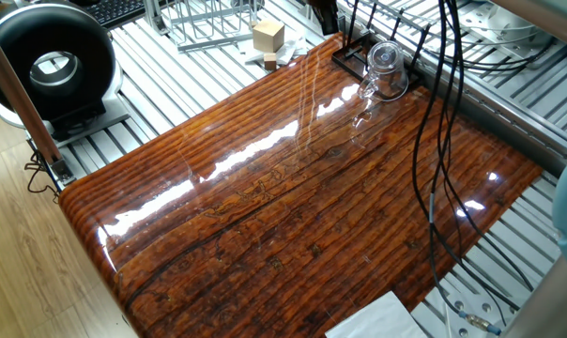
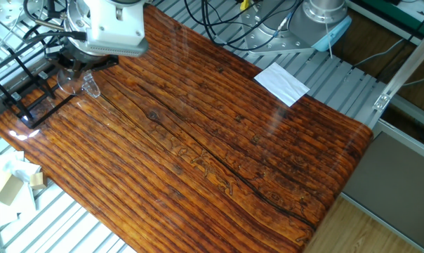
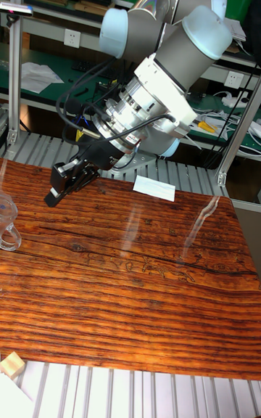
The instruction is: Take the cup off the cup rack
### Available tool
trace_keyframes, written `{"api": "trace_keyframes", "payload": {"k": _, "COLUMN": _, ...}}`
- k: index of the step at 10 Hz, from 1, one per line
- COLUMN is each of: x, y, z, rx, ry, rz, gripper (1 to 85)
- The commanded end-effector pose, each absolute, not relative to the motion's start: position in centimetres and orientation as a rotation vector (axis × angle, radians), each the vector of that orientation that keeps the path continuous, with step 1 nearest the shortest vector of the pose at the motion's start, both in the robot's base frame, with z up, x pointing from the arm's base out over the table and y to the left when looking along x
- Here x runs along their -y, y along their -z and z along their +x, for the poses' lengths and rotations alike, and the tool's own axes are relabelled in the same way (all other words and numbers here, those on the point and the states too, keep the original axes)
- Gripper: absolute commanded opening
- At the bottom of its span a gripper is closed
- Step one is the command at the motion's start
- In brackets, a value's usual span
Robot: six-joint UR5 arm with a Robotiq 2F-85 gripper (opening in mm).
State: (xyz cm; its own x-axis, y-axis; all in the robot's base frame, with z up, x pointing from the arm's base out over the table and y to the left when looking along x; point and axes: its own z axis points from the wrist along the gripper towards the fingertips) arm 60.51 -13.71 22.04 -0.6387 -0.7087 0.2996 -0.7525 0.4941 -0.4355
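The cup (image 1: 387,68) is seen at the 1 o'clock corner of the table (image 1: 293,216) in one fixed view, clear glass with its base turned toward the camera, lying against the cup rack (image 1: 354,47), whose black base and upright rods are found just behind it at the table's edge. In the other fixed view the cup (image 2: 77,83) appears at 10 o'clock, partly covered by the arm's white wrist housing, with the cup rack (image 2: 22,98) just beside it toward 9 o'clock. In the tall fixed view the cup (image 3: 6,220) is cut by the left border, its loop handle visible, resting on the table. The tool (image 3: 64,184) is shown there as a dark two-fingered end at the tip of the tilted arm, held over the table near the cup but apart from it; nothing is seen between its fingers. How wide the fingers stand cannot be told, since they are seen edge-on and dark. A white sheet of paper (image 2: 282,83) is laid at the table's 1 o'clock edge in the other fixed view, and a small wooden block (image 1: 268,36) is set beyond the table at 12 o'clock in one fixed view.
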Motion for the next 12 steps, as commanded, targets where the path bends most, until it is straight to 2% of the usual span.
{"api": "trace_keyframes", "payload": {"k": 1, "x": 13.3, "y": -21.8, "z": 60.5, "rx": 2.669, "ry": -0.807, "rz": 1.292, "gripper": 1.0}}
{"api": "trace_keyframes", "payload": {"k": 12, "x": 13.7, "y": -22.3, "z": 61.7, "rx": 2.687, "ry": -0.875, "rz": 1.298, "gripper": 1.0}}
